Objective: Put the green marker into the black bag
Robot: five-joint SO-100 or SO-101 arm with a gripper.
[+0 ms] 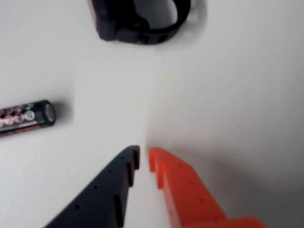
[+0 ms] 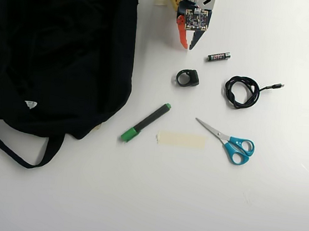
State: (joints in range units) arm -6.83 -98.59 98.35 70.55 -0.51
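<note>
The green marker (image 2: 145, 122), black-barrelled with a green cap, lies slanted on the white table in the overhead view, just right of the black bag (image 2: 56, 48). The bag lies flat at the left, with its strap trailing toward the bottom. My gripper (image 2: 188, 46) is at the top centre, well above the marker and right of the bag. In the wrist view the gripper (image 1: 143, 154) has its black and orange fingers nearly touching, with nothing between them. The marker and bag are out of the wrist view.
A small black battery (image 2: 218, 56) lies right of the gripper, also in the wrist view (image 1: 26, 117). A black ring-shaped object (image 2: 188, 78) lies below it. A coiled black cable (image 2: 243, 92), blue scissors (image 2: 227, 140) and a tape strip (image 2: 181, 139) lie to the right.
</note>
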